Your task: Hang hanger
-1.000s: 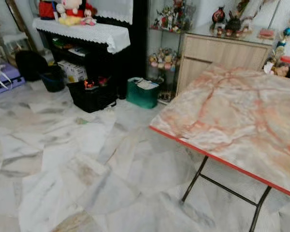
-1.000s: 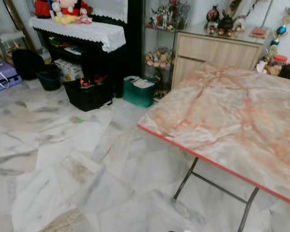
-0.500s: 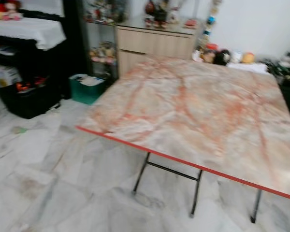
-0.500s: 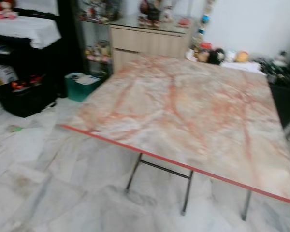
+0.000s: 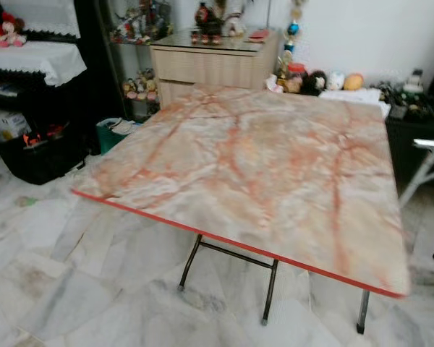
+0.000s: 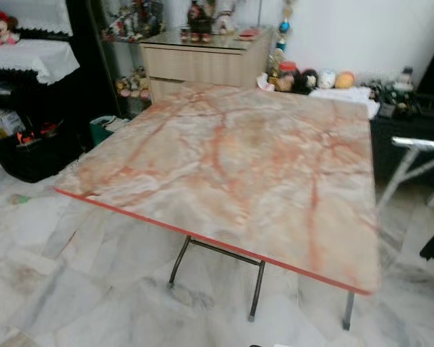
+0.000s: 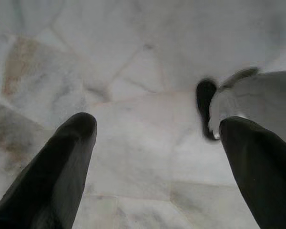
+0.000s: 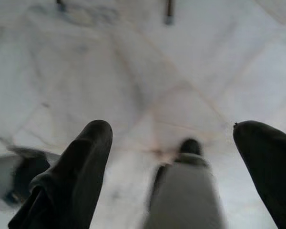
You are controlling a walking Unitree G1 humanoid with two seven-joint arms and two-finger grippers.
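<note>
Below the left gripper: left gripper [image 7: 155, 126] is hanging idle over the marble floor [image 7: 133, 57], fingers [image 7: 62, 162] spread wide apart, gripping nothing; a grey robot foot [image 7: 257, 102] is showing just beside the far finger
Below the right gripper: right gripper [image 8: 174, 126] is also pointing down at the floor, fingers [image 8: 76, 167] standing open and empty; a grey robot leg [image 8: 183, 195] is sitting between the two fingers, a second foot [image 8: 9, 169] is lying past the near finger, and the end of a dark table leg [image 8: 168, 13] is sticking in well beyond the fingertips
Ahead of robot: folding table [image 5: 275, 155] with pinkish marble-print top, red edge and black metal legs is standing on the floor, well apart from both grippers
Behind table: light wood cabinet [image 5: 213, 65] is carrying figurines on top; small toys and jars [image 5: 322, 79] are lining the white wall
Robot's left: black shelf with white lace cloth [image 5: 36, 61], black bin [image 5: 40, 152], green box [image 5: 116, 134]
Robot's right: white metal frame [image 5: 427, 163] is leaning just beside the table edge; cannot tell what it is
Hanger: cannot tell where it is; nothing resembling it is lying near either set of fingers
</note>
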